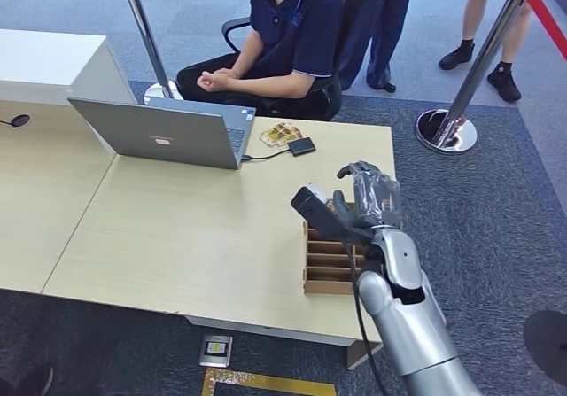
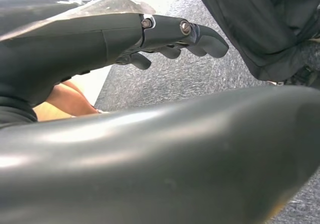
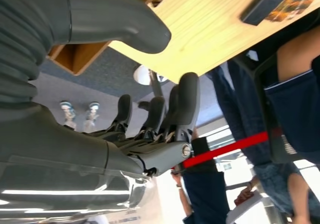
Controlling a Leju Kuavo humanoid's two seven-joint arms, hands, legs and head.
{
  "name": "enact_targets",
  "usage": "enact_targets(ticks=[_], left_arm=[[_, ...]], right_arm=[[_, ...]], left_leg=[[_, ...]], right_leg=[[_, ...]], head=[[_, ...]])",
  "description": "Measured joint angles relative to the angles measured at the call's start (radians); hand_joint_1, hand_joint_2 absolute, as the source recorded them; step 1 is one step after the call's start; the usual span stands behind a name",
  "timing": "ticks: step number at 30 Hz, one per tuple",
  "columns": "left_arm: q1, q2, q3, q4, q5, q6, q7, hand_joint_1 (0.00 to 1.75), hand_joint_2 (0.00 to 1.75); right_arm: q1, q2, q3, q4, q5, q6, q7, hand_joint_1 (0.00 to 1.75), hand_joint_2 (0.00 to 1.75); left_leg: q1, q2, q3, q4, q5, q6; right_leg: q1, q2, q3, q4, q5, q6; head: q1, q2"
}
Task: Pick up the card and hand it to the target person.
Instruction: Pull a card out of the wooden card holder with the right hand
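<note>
Reach is the step I judge to be in hand. In the head view my right hand [image 1: 371, 197] hovers above the far end of the wooden card rack [image 1: 326, 260], which sits near the table's [image 1: 187, 228] right edge, and it holds nothing; its fingers are loosely curled, thumb apart. Beyond the rack, across the table, a few cards [image 1: 281, 134] lie fanned beside a dark phone-like object [image 1: 301, 146], just in front of the seated person [image 1: 287, 33]. A laptop [image 1: 167, 132] stands well away from the rack, to its far left. I cannot tell whether the rack's slots hold a card.

In the left wrist view my left hand [image 2: 113, 38] hangs over grey carpet, fingers stretched out, slightly bent, gripping nothing.

In the right wrist view the right hand's fingers [image 3: 181, 103] stand apart from the thumb, nothing between them, with the rack's corner [image 3: 81, 56] just behind.

Next, I need to lower the hand onto a card and pinch it before extending toward the person.
</note>
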Motion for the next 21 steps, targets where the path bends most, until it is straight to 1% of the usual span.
enact_targets(ticks=[6, 12, 21], left_arm=[[0.0, 0.0, 0.0, 0.0, 0.002, 0.001, 0.001, 0.0, 0.0], [0.0, 0.0, 0.0, 0.0, 0.0, 0.001, 0.001, 0.0, 0.0], [0.0, 0.0, 0.0, 0.0, -0.004, 0.001, 0.001, 0.0, 0.0]], right_arm=[[-0.032, 0.027, 0.018, 0.059, -0.002, 0.005, -0.001, 0.82, 1.75], [-0.061, 0.047, 0.03, 0.127, -0.009, -0.007, -0.001, 0.81, 1.75], [-0.078, 0.056, 0.032, 0.204, -0.015, -0.014, 0.015, 0.79, 1.75]], left_leg=[[0.0, 0.0, 0.0, 0.0, 0.0, 0.0], [0.0, 0.0, 0.0, 0.0, 0.0, 0.0], [0.0, 0.0, 0.0, 0.0, 0.0, 0.0]], right_leg=[[0.0, 0.0, 0.0, 0.0, 0.0, 0.0], [0.0, 0.0, 0.0, 0.0, 0.0, 0.0], [0.0, 0.0, 0.0, 0.0, 0.0, 0.0]], head=[[0.0, 0.0], [0.0, 0.0], [0.0, 0.0]])
